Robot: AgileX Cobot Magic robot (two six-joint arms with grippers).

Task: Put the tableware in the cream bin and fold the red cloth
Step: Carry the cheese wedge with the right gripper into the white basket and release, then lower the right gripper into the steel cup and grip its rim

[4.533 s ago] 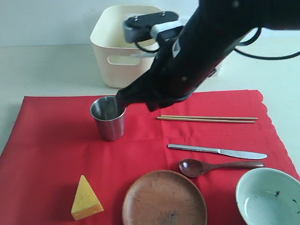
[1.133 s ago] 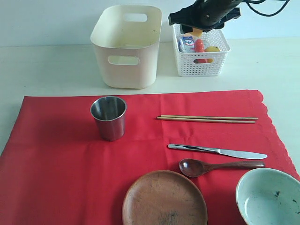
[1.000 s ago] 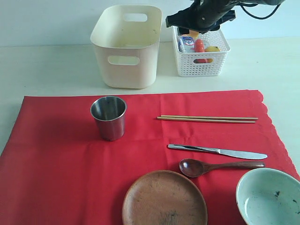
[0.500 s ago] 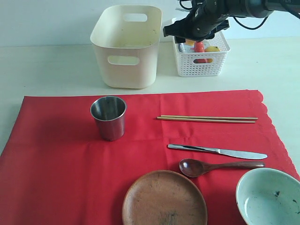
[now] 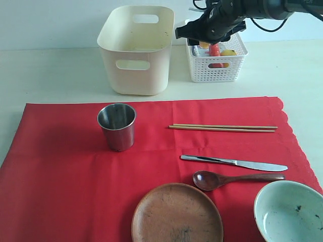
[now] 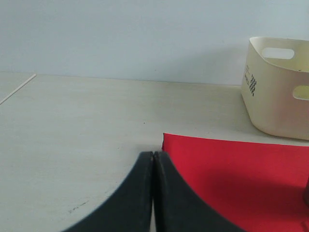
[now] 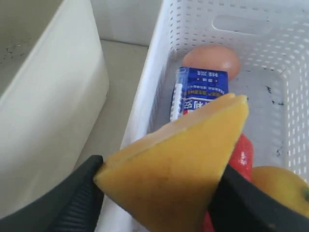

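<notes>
The steel cup [image 5: 117, 126] stands upright on the red cloth [image 5: 60, 171]. To its right lie the pair of wooden chopsticks [image 5: 223, 128], then the metal table knife [image 5: 233, 163] and the dark wooden spoon [image 5: 237, 178]. The round wooden plate [image 5: 176, 213] and pale bowl [image 5: 288, 212] sit at the near edge. All of these are well apart from both grippers.

The cream bin [image 5: 135, 50] stands on the table [image 5: 50, 75] beyond the cloth, just beside the white lattice basket [image 5: 218, 70]. The right gripper [image 7: 154, 200] hangs over that basket, near the bin's wall. Its jaws are spread wide around a yellow cheese wedge [image 7: 183, 145], above the milk carton [image 7: 199, 92], egg [image 7: 211, 59] and lemon [image 7: 282, 186].

The left gripper [image 6: 153, 159] hovers by a corner of the cloth, its fingers pressed together on nothing.
</notes>
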